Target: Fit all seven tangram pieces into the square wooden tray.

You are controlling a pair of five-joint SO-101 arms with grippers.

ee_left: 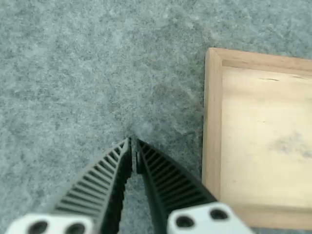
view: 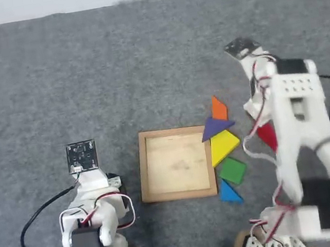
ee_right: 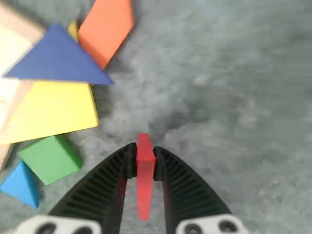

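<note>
Status: right gripper [ee_right: 145, 151] clamped on red piece [ee_right: 144, 171], edge-up over carpet [view: 81, 74], just beside the loose cluster. Left gripper [ee_left: 132, 142] pinched together on nothing, parked over carpet near tray [ee_left: 212, 122] on its far side from the cluster. Orange piece [view: 218, 108], purple triangle [view: 216, 127], yellow piece [view: 224, 145], green square [view: 232, 170], blue triangle [view: 228, 191] bunched along tray's other side, purple tip at the rim. Nothing seated in tray yet; by that, barely started, every placement left.

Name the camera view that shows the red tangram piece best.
The right wrist view: the red piece is seen edge-on, clamped in the right gripper. In the high view, the arm hides most of it. The left wrist view faces the tray corner and carpet.
</note>
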